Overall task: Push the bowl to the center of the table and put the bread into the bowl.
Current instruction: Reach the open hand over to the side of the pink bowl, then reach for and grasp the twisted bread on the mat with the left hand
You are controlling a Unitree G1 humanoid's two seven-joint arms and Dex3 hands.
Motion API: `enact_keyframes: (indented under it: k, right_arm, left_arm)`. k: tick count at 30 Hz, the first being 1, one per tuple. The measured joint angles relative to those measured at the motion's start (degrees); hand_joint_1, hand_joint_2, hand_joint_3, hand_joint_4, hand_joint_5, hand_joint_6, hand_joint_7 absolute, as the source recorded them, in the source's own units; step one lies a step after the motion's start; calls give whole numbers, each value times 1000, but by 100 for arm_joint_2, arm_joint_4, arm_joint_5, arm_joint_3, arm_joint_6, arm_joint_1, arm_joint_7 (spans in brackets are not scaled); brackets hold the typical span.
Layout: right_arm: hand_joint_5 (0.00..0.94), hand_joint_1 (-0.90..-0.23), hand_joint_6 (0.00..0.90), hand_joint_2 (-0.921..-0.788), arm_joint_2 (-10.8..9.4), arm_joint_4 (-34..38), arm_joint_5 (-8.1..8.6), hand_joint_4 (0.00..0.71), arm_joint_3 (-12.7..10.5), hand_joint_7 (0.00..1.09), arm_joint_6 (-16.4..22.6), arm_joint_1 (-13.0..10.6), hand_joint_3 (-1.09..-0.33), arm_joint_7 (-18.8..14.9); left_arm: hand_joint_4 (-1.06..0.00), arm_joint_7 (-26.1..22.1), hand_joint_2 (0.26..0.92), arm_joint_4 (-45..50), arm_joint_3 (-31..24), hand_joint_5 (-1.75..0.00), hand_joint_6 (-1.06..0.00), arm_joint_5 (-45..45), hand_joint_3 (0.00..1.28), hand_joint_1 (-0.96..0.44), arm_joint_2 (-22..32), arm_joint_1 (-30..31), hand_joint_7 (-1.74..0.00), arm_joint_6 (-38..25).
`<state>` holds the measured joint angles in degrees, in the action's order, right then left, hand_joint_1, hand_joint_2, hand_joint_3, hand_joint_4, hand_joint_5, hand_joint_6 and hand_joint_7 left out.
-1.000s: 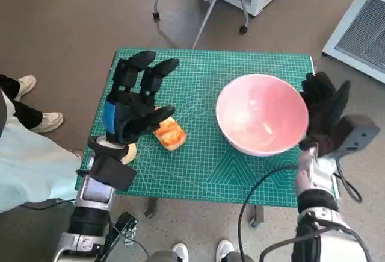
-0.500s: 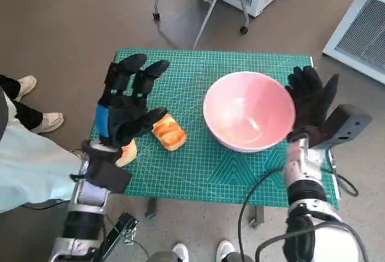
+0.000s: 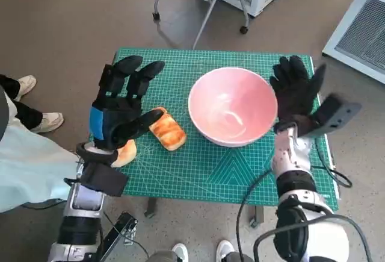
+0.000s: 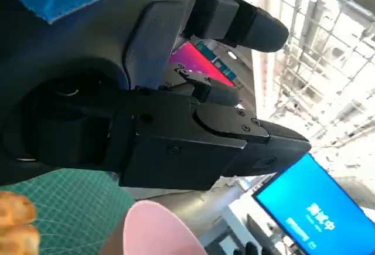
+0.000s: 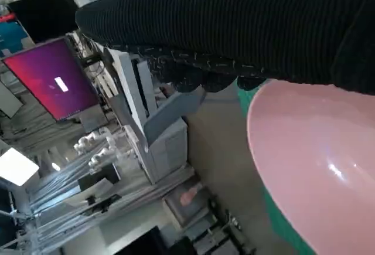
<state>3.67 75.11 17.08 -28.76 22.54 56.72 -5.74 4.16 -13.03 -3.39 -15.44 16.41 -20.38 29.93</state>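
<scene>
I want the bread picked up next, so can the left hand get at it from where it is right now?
Probably yes. The left hand hovers open just beside the bread, holding nothing, with nothing lying between them. The bowl sits off to the bread's far side, with the right hand against its rim.

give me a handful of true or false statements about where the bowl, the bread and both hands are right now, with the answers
1. The bread already lies inside the pink bowl. False: it lies on the green mat, to the left of the bowl and apart from it.
2. The right hand is at the bowl's right rim. True.
3. The left hand grips the bread. False: its fingers are spread and it holds nothing.
4. The bowl stands upright with nothing in it. True.
5. The bowl stands on the floor beside the table. False: it stands on the mat that covers the table.
</scene>
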Motion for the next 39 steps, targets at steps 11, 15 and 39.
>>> enact_keyframes:
  k: [11,15,39]
  right_arm:
    - [26,-486,1,-921,-36,14,-122,275,78,875,-110,35,-879,61]
    - [26,-509,0,-921,75,7,-180,274,159,861,-81,36,-860,60]
    - [49,-565,75,-921,1013,-782,-1042,370,1162,735,2860,-503,-837,-819]
  left_arm:
    - [-175,0,921,12,0,-709,-216,-47,66,-106,101,13,-818,-39]
    - [-182,-4,921,11,-3,-698,-221,-56,60,-103,227,13,-811,-41]
    - [-438,-1399,806,-383,770,-99,-472,-1828,0,-107,2707,-1097,-356,-39]
